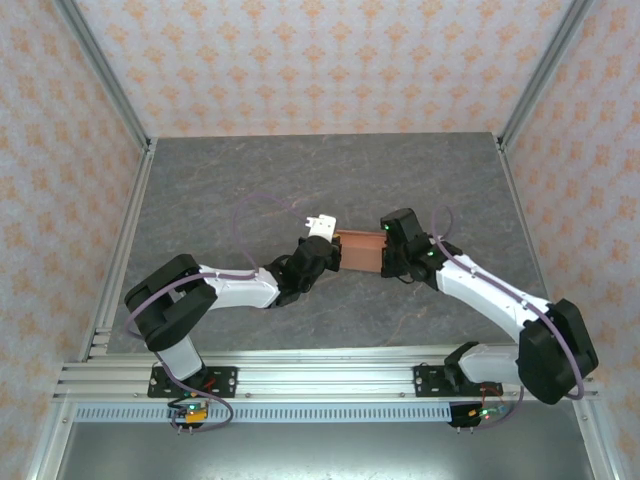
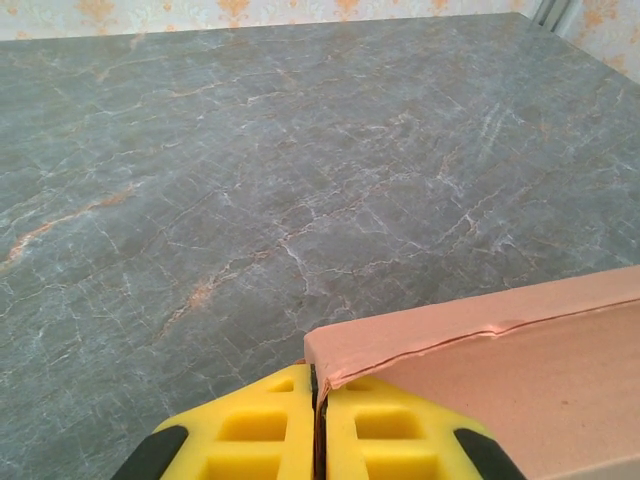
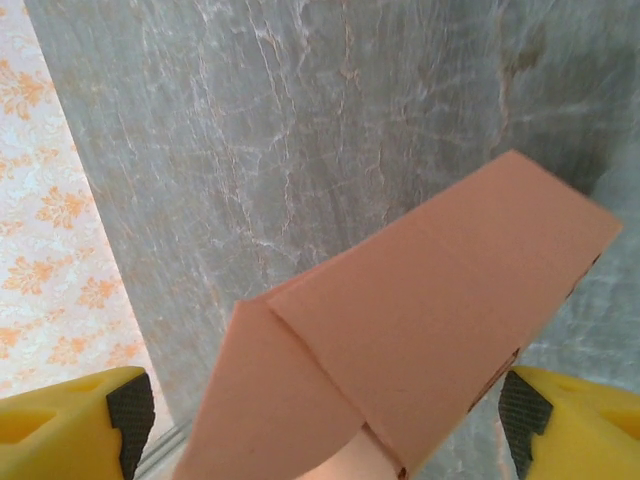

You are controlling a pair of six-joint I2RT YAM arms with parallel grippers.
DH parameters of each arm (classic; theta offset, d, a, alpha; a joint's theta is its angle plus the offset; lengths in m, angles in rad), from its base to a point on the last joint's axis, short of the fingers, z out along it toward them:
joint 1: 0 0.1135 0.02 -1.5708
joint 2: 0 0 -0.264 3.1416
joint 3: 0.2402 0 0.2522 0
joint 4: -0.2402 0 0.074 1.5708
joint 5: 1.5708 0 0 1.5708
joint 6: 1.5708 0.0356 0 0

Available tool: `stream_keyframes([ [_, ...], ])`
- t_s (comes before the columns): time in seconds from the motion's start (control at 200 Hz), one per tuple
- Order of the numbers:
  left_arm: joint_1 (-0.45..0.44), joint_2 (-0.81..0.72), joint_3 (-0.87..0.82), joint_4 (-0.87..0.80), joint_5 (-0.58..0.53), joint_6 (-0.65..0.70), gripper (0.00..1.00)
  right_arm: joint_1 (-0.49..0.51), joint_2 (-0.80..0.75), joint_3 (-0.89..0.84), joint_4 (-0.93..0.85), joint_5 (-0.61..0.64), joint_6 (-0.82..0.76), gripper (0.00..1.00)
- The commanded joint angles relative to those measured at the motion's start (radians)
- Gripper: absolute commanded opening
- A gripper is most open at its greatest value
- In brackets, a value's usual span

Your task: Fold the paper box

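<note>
The paper box (image 1: 360, 250), salmon-orange cardboard and partly folded, hangs above the middle of the table between both arms. My left gripper (image 1: 322, 256) is shut on its left end. In the left wrist view the yellow fingers (image 2: 260, 420) of that gripper (image 2: 318, 378) pinch a thin wall at the corner of the paper box (image 2: 500, 345). My right gripper (image 1: 390, 248) is at the box's right end. In the right wrist view this gripper (image 3: 320, 415) stands open, and the folded panels of the paper box (image 3: 430, 300) lie between its wide-apart fingertips (image 3: 125, 405).
The grey marbled table (image 1: 300, 170) stretches behind and to both sides of the box. Patterned walls and metal posts (image 1: 105, 80) close it in at the left, back and right. An aluminium rail (image 1: 330, 375) with the arm bases runs along the near edge.
</note>
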Motion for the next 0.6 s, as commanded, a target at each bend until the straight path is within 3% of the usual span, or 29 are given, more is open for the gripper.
stream_keyframes([
  [0.0,-0.004,0.019,-0.022,0.015,-0.043,0.024,0.09,-0.006,0.038,0.024,0.097,-0.024,0.07,0.83],
  [0.15,-0.005,0.004,-0.027,0.022,-0.044,0.018,0.18,-0.005,0.098,0.008,0.151,-0.022,0.058,0.61],
  [0.165,-0.004,0.0,-0.029,0.025,-0.036,0.018,0.22,-0.005,0.103,0.007,0.151,-0.021,0.057,0.59],
  [0.215,-0.005,-0.02,-0.044,0.053,0.005,0.018,0.52,-0.005,0.114,0.0,0.16,-0.006,0.04,0.51],
  [0.3,-0.004,-0.068,-0.085,0.1,0.055,0.019,0.7,-0.006,0.147,0.021,0.12,0.03,-0.017,0.44],
  [0.496,0.002,-0.206,-0.126,0.052,0.075,0.028,0.8,-0.01,0.246,0.045,0.147,-0.019,-0.086,0.39],
  [0.596,0.027,-0.26,-0.131,0.061,0.154,0.032,0.86,-0.009,0.274,0.035,0.196,-0.052,-0.088,0.38],
])
